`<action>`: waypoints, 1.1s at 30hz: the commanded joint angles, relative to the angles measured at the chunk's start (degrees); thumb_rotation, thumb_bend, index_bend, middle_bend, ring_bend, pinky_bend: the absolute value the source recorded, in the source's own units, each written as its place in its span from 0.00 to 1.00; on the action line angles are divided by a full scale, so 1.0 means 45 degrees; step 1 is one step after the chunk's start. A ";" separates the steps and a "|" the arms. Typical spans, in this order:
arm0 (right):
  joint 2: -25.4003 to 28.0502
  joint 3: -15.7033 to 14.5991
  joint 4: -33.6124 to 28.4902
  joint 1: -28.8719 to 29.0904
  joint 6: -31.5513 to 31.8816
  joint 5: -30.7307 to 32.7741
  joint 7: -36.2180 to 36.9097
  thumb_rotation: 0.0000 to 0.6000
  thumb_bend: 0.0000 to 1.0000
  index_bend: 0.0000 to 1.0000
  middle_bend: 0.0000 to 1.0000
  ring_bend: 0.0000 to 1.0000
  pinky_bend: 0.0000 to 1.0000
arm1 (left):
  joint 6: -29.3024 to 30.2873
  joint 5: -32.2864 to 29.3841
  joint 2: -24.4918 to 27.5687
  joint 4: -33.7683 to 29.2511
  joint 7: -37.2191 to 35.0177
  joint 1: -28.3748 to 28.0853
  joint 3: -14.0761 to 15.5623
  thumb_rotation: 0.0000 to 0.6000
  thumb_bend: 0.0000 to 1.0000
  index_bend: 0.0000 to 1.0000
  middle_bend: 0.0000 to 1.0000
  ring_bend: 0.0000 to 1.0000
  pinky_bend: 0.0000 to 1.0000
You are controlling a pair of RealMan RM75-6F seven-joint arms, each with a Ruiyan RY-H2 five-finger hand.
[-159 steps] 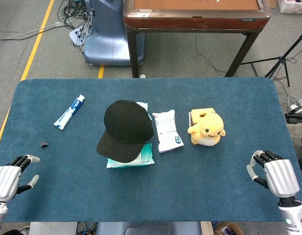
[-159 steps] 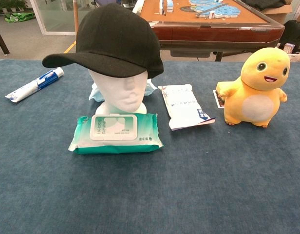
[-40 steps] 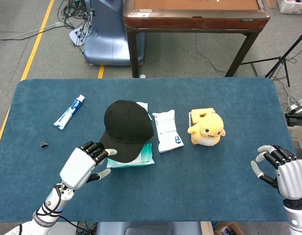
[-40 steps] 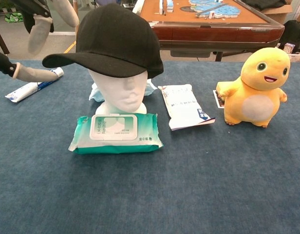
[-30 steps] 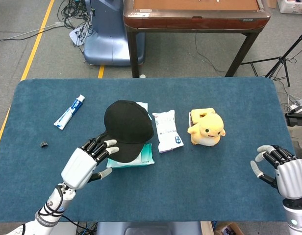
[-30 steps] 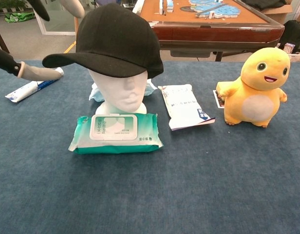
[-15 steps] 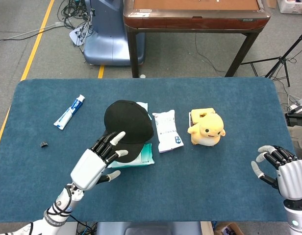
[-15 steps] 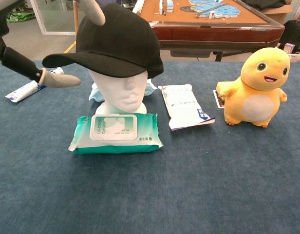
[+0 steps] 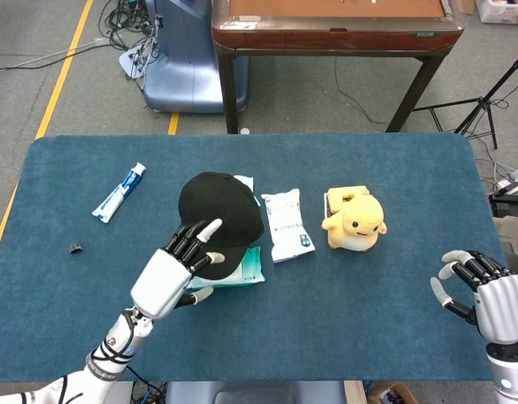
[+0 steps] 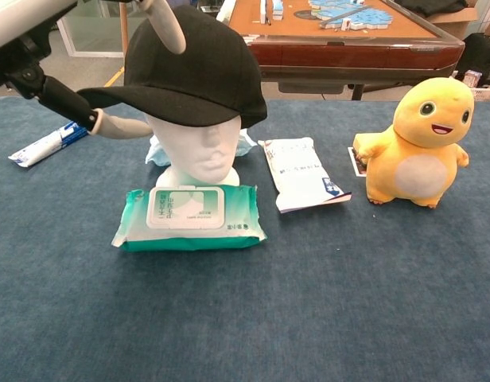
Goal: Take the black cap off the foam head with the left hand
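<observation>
The black cap (image 9: 219,212) (image 10: 199,70) sits on the white foam head (image 10: 197,147) at the table's middle-left, brim toward me. My left hand (image 9: 177,268) (image 10: 38,60) is at the brim with fingers spread: in the chest view the thumb lies just under the brim's left end and a finger (image 10: 165,25) reaches over the crown. It grips nothing that I can see. My right hand (image 9: 484,299) hovers open by the table's front right corner, holding nothing.
A green wet-wipes pack (image 10: 189,216) lies in front of the foam head. To its right are a white packet (image 10: 301,173) and a yellow plush toy (image 10: 420,143). A toothpaste tube (image 9: 119,192) and a small dark bit (image 9: 75,247) lie at left.
My left hand has risen from the table's front left edge and moved right and forward to the cap's brim, thumb now under it. The right hand has risen a little.
</observation>
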 commanded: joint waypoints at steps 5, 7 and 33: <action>-0.0003 -0.0002 -0.0011 0.0001 -0.0010 -0.0001 -0.0013 1.00 0.32 0.59 0.47 0.42 0.60 | -0.0088 -0.0291 -0.0231 0.0284 0.0148 -0.0174 -0.0101 1.00 0.04 0.38 0.00 0.00 0.09; 0.0002 0.0001 -0.0023 0.0001 -0.0009 -0.0001 -0.0012 1.00 0.32 0.59 0.47 0.42 0.60 | -0.0090 -0.0355 -0.0298 0.0346 0.0194 -0.0213 -0.0128 1.00 0.04 0.39 0.00 0.00 0.09; 0.0047 0.0031 -0.0042 0.0046 -0.0195 0.0142 0.0035 1.00 0.32 0.59 0.47 0.42 0.60 | 0.0036 -0.0893 -0.1128 0.1409 -0.0306 -0.0716 -0.0265 1.00 0.06 0.48 0.00 0.00 0.09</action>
